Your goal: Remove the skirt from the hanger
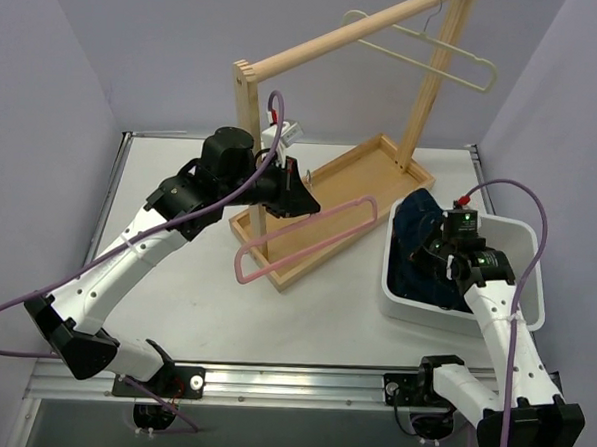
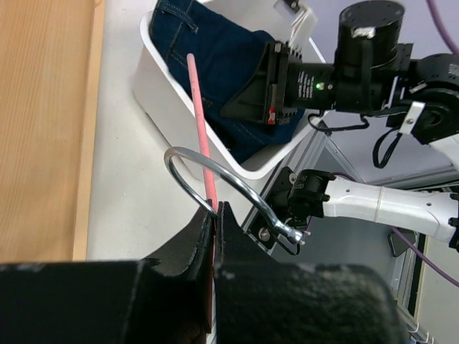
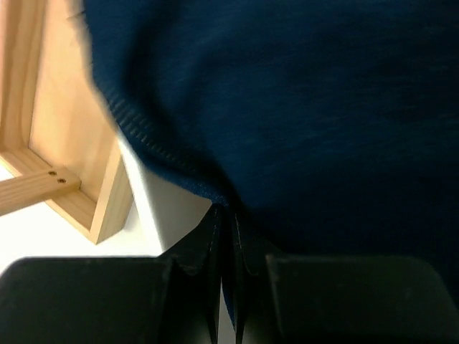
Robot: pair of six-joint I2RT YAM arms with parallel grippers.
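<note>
**Top external view: left arm grips a pink hanger, right arm reaches into the bin of denim**

Top external view shows the slim cream hanger [image 1: 422, 66] with a long bottom bar hanging bare by its metal hook from the round rail of a light wooden rack [image 1: 338, 36], near the rail's far right end and high above the rack's tray-shaped base. It is well apart from both arms.

The left gripper [image 2: 215, 222] is beside the rack's near post, over the tray's left end. Its fingers are clamped together on a thin pink hanger [image 1: 239, 263], right at the neck where the curved silver hook [image 2: 247, 190] springs from it. The pink frame slants out over the tray's front edge and the pale table [image 1: 174, 307], its far end toward the bin.

To the right of the rack stands a white plastic bin [image 1: 525, 265] holding a crumpled dark blue denim garment [image 1: 413, 240], heaped against the bin's left wall. The right gripper [image 3: 226, 229] is dipped into the bin on top of the cloth. In the right wrist view its fingers are pressed together on a fold at the garment's edge, just above the bin's white wall, with the rack's wooden base beyond at left.
</note>
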